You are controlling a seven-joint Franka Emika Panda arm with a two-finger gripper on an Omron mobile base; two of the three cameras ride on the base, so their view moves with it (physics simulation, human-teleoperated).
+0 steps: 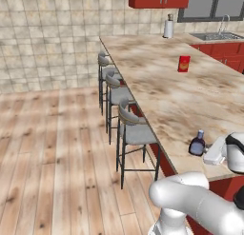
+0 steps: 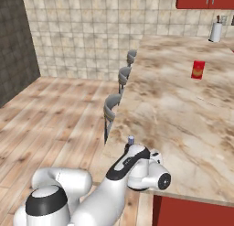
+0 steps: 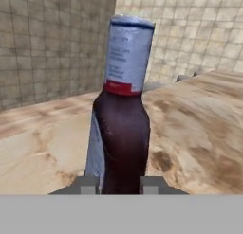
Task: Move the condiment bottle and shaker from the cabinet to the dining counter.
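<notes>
condiment bottle (image 3: pixel 122 133) standing on the dining surface (image 1: pixel 171 86), tool (image 3: pixel 121 184) clamped around its base; shaker transfer remains.

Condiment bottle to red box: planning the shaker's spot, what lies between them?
Bare marble: in the left base view, nothing lies between the condiment bottle and the red box.

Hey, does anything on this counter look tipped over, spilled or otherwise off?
Nothing stands out. The bottle stands upright near the counter's near edge, between the pincer's fingertips. The red box stands upright mid-counter, and the paper-towel roll is upright at the far end. No spill shows on the marble.
</notes>
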